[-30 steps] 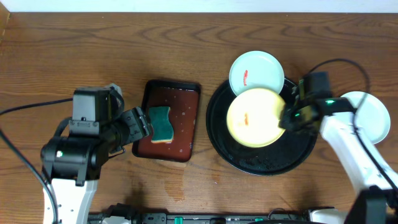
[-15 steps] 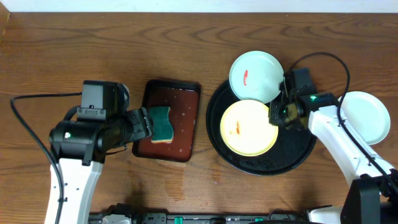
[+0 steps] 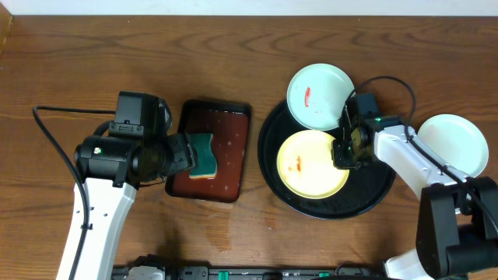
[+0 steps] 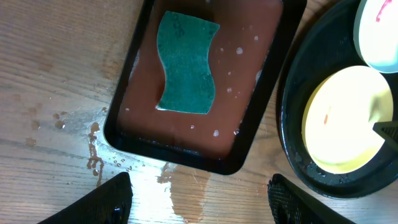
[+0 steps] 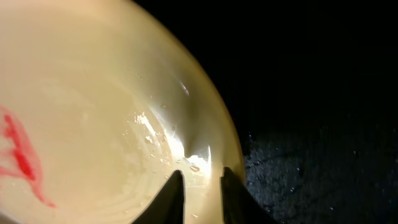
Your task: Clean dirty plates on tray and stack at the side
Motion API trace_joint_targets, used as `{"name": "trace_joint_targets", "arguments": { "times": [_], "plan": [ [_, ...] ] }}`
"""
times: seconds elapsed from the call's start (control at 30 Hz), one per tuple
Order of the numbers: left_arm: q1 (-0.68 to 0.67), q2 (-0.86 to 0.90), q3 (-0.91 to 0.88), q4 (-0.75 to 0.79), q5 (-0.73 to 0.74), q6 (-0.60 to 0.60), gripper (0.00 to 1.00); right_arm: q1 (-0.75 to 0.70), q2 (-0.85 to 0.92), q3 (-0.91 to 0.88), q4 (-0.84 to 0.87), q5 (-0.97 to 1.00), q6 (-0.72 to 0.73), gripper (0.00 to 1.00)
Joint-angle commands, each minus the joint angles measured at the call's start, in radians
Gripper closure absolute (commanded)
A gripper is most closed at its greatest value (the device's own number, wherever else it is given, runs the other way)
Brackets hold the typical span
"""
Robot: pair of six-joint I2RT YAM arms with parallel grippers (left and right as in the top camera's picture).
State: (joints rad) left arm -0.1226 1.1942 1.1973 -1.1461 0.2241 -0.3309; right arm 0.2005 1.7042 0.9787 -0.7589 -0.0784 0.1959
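The wiping of the second plate is judged to be in hand, with one plate already set aside. The yellow plate is laid flat in the left part of the black tray, and a red smear is seen on its face. Its right rim is approached by the right tool, whose fingers are drawn almost together but not closed on the rim. A pale plate marked with red is propped on the tray's far rim, just beside the yellow one, while a clean pale plate is set on the surface to the right, well apart from the tray. The left tool is held wide open and empty above the near edge of the reddish-brown tray, where the green sponge lies in a film of water. For the next move, the left tool would need to be lowered and closed across the sponge, which would then be carried to the smear while the plate is steadied. Compared with a second ago, the yellow plate, then raised and overlapping the pale one, is now lowered into the tray, and the left tool has been brought nearer to the sponge.
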Motion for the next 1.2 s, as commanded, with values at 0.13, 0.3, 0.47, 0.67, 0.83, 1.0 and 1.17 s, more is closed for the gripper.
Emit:
{"name": "trace_joint_targets", "arguments": {
  "times": [0.13,0.3,0.47,0.67,0.83,1.0,1.17],
  "plan": [
    [-0.003,0.001,-0.001,-0.005,0.004,0.024,0.29,-0.006,0.014,-0.045,0.008,0.042,-0.009,0.8],
    [-0.003,0.001,-0.001,-0.004,0.003,0.024,0.29,-0.004,-0.041,-0.037,-0.005,-0.084,-0.1,0.74],
    [-0.003,0.001,-0.001,0.005,0.003,0.024,0.29,-0.017,-0.155,-0.028,-0.008,-0.007,-0.071,0.71],
    [-0.003,0.001,-0.001,0.003,0.003,0.024,0.28,-0.043,-0.167,-0.035,-0.018,0.071,-0.053,0.67],
    [-0.003,0.001,-0.001,0.003,-0.007,0.024,0.29,-0.044,-0.112,-0.085,0.038,0.073,-0.026,0.68],
    [-0.003,0.002,-0.004,0.006,-0.009,0.026,0.29,-0.043,-0.058,-0.105,0.078,0.043,-0.01,0.91],
    [-0.008,0.034,-0.034,0.034,-0.061,0.028,0.29,-0.043,-0.056,-0.106,0.1,0.045,0.021,0.99]
  ]
}}
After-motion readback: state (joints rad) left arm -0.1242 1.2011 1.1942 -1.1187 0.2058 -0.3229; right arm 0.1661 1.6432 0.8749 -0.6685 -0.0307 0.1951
